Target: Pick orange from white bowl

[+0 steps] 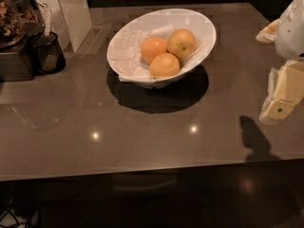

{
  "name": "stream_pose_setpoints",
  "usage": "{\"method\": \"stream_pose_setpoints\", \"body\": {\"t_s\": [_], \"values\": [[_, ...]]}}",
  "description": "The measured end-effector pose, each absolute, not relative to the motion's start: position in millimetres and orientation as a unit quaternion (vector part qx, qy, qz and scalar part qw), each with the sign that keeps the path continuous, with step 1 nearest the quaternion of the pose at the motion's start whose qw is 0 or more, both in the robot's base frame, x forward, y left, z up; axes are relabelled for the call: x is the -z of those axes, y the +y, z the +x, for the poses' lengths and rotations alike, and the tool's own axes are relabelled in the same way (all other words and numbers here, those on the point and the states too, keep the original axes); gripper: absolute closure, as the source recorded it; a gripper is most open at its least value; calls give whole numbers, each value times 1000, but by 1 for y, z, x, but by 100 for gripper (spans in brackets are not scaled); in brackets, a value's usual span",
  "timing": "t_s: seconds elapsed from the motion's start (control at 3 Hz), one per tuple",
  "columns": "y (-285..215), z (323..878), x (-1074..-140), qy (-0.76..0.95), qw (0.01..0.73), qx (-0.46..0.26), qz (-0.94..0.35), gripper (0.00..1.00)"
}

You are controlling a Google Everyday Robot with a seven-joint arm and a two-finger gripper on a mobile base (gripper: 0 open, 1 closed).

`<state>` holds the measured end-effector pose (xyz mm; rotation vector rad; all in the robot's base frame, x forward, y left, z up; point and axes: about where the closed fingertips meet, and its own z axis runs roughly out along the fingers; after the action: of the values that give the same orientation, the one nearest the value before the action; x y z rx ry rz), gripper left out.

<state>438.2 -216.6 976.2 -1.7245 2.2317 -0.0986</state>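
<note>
The white bowl [126,44] stands tilted at the back middle of the brown table, lined with crumpled white paper. Three fruits lie in it. The orange [181,42], paler and yellowish with a small dark stem dot, lies at the right back. A deeper reddish-orange fruit [153,49] lies to its left and a smaller plain orange fruit [164,65] in front. My gripper [284,96] hangs at the right edge of the camera view, well to the right of the bowl and above the table, holding nothing that I can see.
A black mesh cup [47,55] with a utensil and a snack container [12,18] stand at the far left. A white panel [71,8] stands behind them. The gripper's shadow [254,137] falls on the table near its front edge.
</note>
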Motion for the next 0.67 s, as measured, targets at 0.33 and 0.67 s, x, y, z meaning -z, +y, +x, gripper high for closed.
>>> {"method": "stream_pose_setpoints", "body": {"t_s": [0.33, 0.67], "values": [[-217, 438, -976, 781, 159, 34, -603, 0], [-200, 455, -996, 756, 178, 55, -628, 0]]}}
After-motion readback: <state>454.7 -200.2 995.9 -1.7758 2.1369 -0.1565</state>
